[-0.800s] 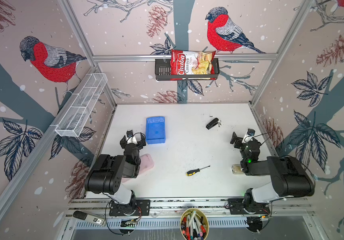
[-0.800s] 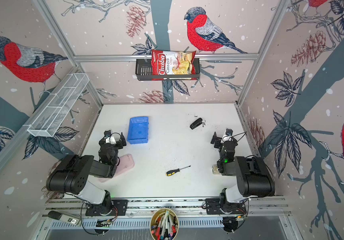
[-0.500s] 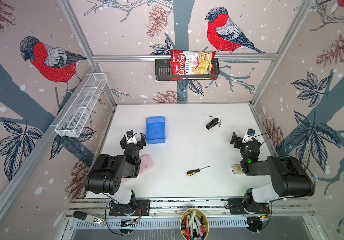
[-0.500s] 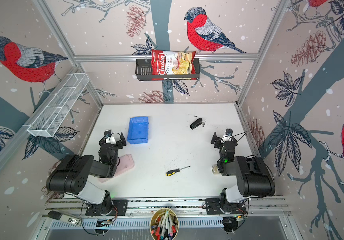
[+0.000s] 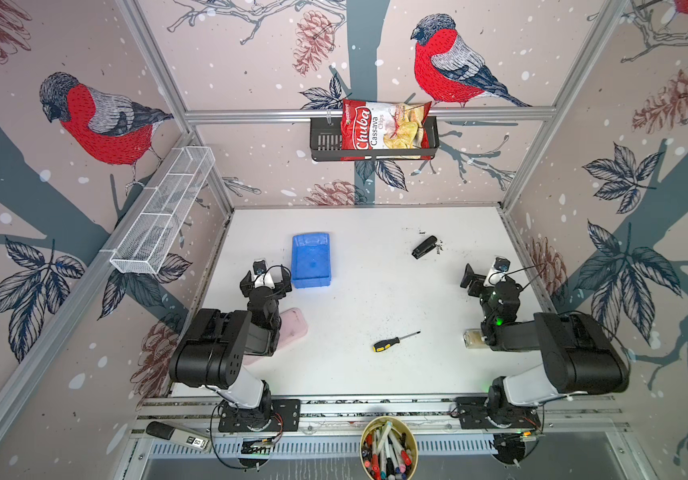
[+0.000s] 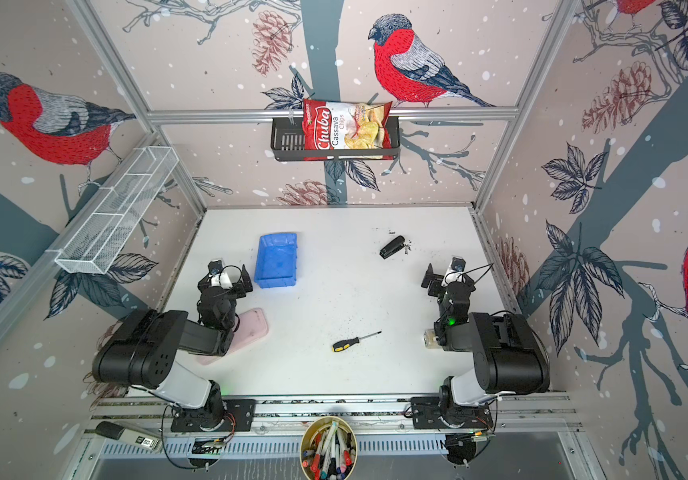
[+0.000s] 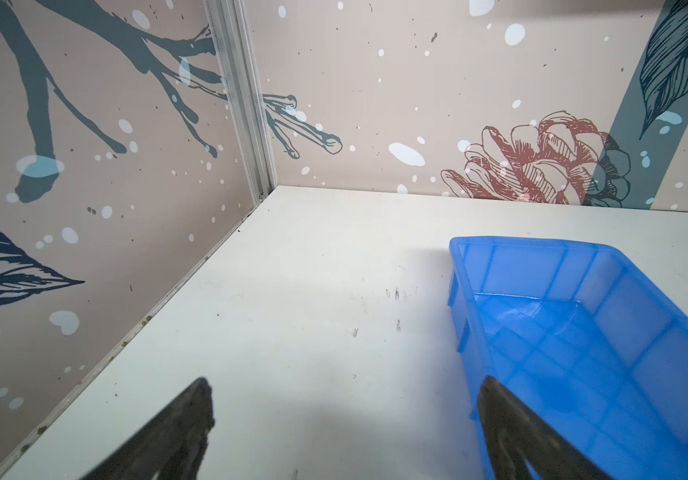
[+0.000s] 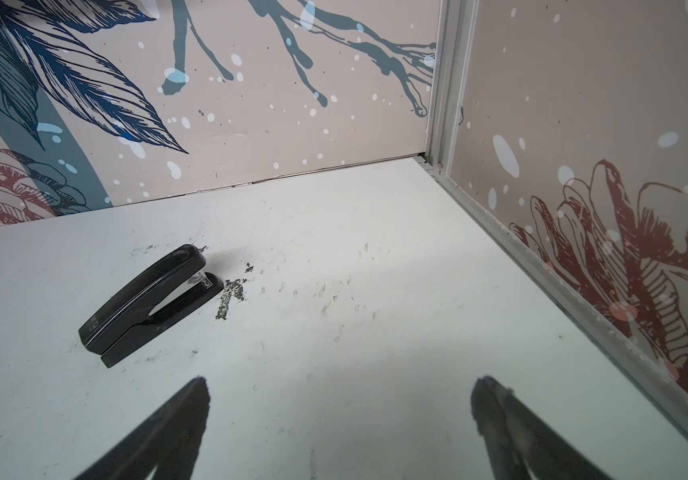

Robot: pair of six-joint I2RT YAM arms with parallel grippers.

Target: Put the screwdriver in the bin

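We count one screwdriver (image 5: 394, 342), one bin (image 5: 311, 283), one stapler (image 5: 424, 247) and two arms. The screwdriver lies flat mid-table near the front, well apart from the bin. Its axis runs roughly left-right, tip pointing right and slightly away. Both arms sit folded low. The left gripper (image 5: 266, 277) is beside the bin and the right gripper (image 5: 484, 272) is near the stapler, both spread wide and empty.
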